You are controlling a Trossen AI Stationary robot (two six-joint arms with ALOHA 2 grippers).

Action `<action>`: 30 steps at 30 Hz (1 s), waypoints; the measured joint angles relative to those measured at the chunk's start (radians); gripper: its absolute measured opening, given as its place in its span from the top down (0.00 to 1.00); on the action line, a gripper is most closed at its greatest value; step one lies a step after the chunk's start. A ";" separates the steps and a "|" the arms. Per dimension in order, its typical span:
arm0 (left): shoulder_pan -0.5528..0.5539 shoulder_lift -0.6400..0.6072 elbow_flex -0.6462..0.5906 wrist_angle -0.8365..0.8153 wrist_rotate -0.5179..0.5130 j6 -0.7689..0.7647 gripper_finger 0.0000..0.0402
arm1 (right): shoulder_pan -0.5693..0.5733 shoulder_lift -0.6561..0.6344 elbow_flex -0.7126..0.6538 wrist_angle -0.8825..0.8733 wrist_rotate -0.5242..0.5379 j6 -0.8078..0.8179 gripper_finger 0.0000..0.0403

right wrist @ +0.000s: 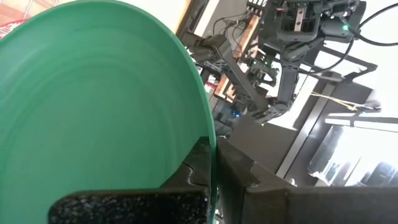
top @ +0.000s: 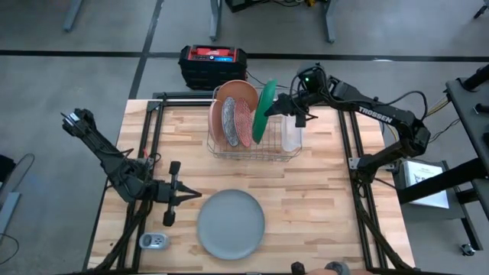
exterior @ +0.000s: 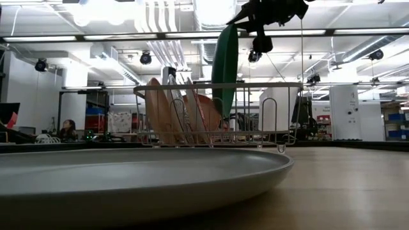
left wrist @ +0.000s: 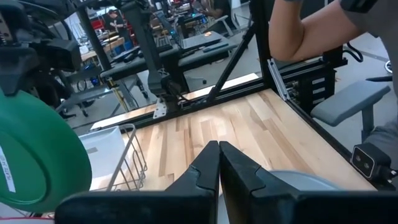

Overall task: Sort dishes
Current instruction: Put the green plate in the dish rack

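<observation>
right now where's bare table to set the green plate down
Bare wood lies right of the grey plate, toward the table's right edge, and in front of the wire rack. Crowded: the rack, and the front left by the left gripper.

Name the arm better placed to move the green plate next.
Right. Its gripper is shut on the green plate, held above the rack. The left gripper waits shut, beside the grey plate.

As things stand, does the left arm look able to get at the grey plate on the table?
Probably yes. The left gripper, fingers shut, rests just beside the grey plate with nothing between them; the right gripper is busy holding the green plate over the rack.
</observation>
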 joint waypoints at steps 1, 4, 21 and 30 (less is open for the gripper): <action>0.000 0.005 0.000 0.003 0.000 0.002 1.00 | 0.000 0.000 -0.003 0.000 0.000 -0.001 1.00; 0.000 0.016 0.000 0.008 0.000 0.003 1.00 | 0.002 0.000 -0.009 -0.001 0.000 -0.002 1.00; 0.000 0.030 0.000 0.058 0.000 0.055 1.00 | 0.000 0.022 -0.030 0.010 -0.015 -0.085 1.00; 0.000 0.031 0.000 0.060 0.001 0.054 1.00 | 0.000 0.111 -0.031 0.043 -0.018 -0.123 1.00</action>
